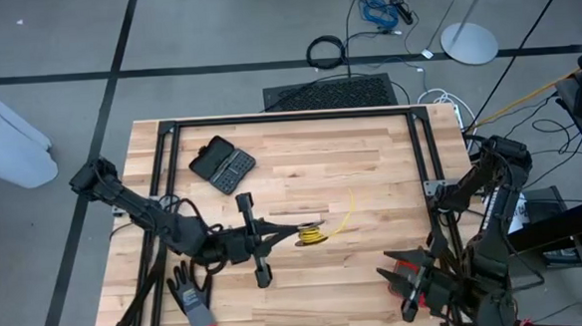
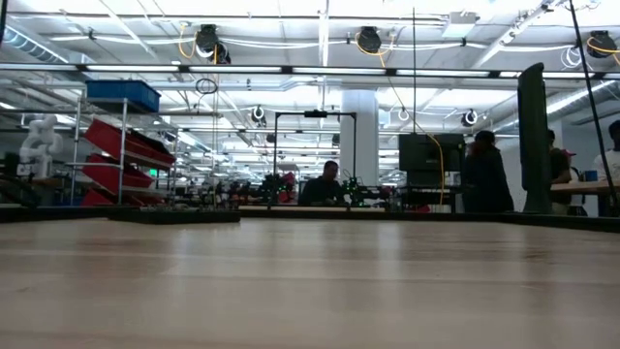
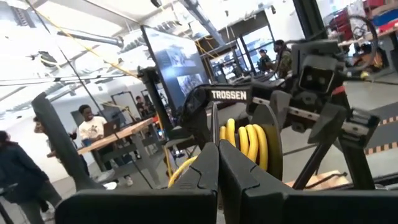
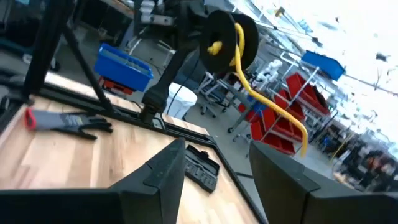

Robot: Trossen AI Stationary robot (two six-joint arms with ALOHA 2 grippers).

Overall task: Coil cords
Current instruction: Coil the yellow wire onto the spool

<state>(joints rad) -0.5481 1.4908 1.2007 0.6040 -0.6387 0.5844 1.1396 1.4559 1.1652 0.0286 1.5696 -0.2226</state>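
The yellow cord is wound in a small coil between black round parts, near the table's middle. It also shows in the left wrist view and the right wrist view. Its loose tail runs toward the far edge. My left gripper is shut at the coil's left side. My right gripper is open and empty near the table's near right corner, its fingers pointing toward the coil. My left gripper comes level from the table's left and has its two fingers closed together on a thin black part at the coil's left side. The coil stands on edge beyond the fingertips. In the right wrist view it shows above the table top, the tail drooping from it.
A grey glove lies at the near left, and it also shows in the right wrist view. A black case lies at the far left. A black frame runs round the table. People and shelves stand in the room beyond.
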